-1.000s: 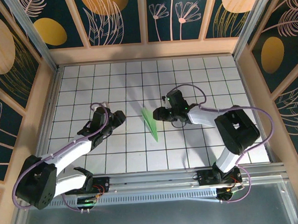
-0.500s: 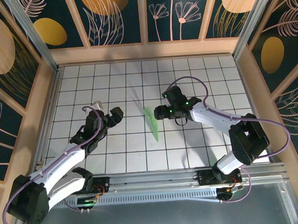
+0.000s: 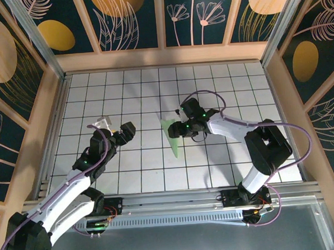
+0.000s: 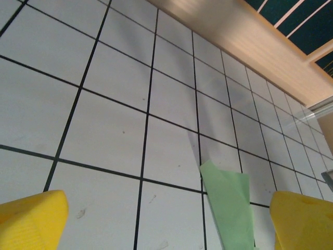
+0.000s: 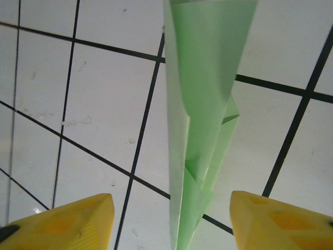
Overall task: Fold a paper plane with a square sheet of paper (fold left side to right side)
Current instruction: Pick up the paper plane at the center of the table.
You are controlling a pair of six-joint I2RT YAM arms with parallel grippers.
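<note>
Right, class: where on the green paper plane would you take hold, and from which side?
Probably the layered centre crease of the paper plane, midway along, from above. It lies slim along the table, so fingers straddling its width, as the right gripper does, can pinch it.

table [image 3: 141, 165]: white, black grid lines | rim [image 3: 163, 56]: pale wood | panels [image 3: 128, 20]: dark, floral | near edge: metal rail [image 3: 171, 200]

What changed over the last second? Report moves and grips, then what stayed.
The left gripper drew slightly left, away from the paper plane, and opened wide. The right gripper stayed near the plane's wide end, open, one finger on either side of it. The plane stayed about where it lay on the table, unheld.
</note>
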